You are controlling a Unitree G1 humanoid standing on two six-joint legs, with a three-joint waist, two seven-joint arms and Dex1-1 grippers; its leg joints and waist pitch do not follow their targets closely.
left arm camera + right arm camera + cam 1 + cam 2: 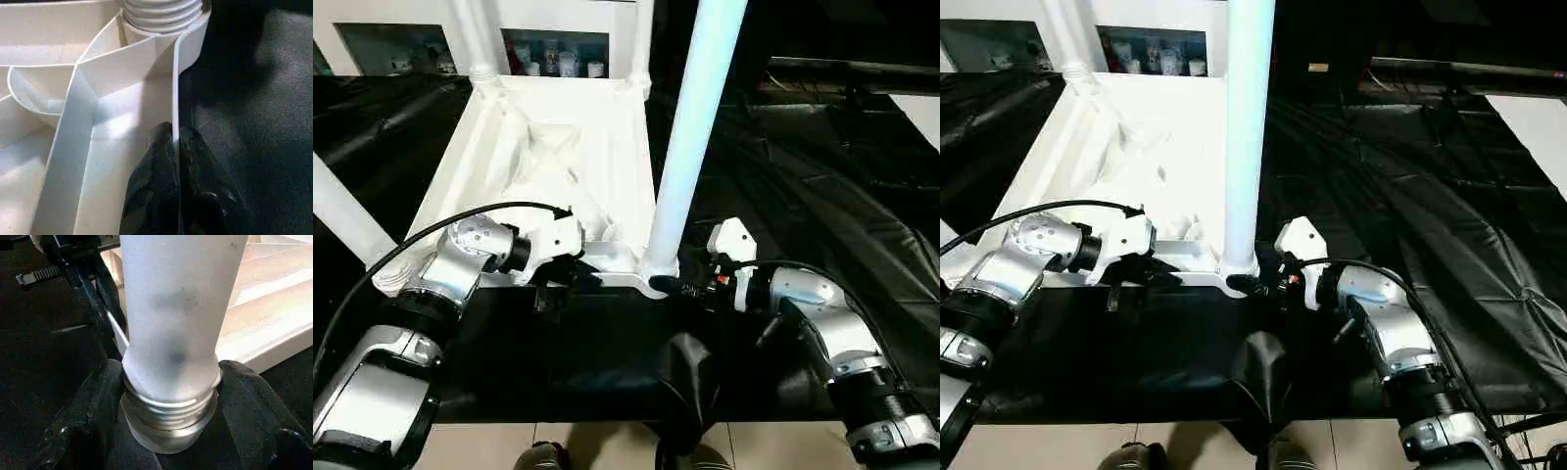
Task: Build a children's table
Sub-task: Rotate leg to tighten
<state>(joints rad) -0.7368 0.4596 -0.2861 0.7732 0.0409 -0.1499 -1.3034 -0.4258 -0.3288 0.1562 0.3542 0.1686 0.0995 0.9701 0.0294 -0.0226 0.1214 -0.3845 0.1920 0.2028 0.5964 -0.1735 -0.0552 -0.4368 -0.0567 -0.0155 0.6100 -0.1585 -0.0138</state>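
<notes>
The white tabletop (548, 147) lies upside down, ribbed underside up, on a black sheet. A long white leg (690, 127) stands upright in its near right corner socket. Its threaded end (168, 418) still shows above the socket. My right gripper (671, 286) is shut around the base of this leg, a black finger (93, 401) on each side. My left gripper (553, 284) is shut on the tabletop's near rim (177, 88), one finger inside the wall and one outside. Another leg (342, 220) rises at the near left corner, and two more (475, 39) stand at the far corners.
The black sheet (822, 176) covers the work surface and bunches into a fold (690, 377) at the front edge. A shelf with jars (558, 59) stands behind the tabletop. A flat white board (922, 113) lies at the far right. Tiled floor (607, 446) shows below.
</notes>
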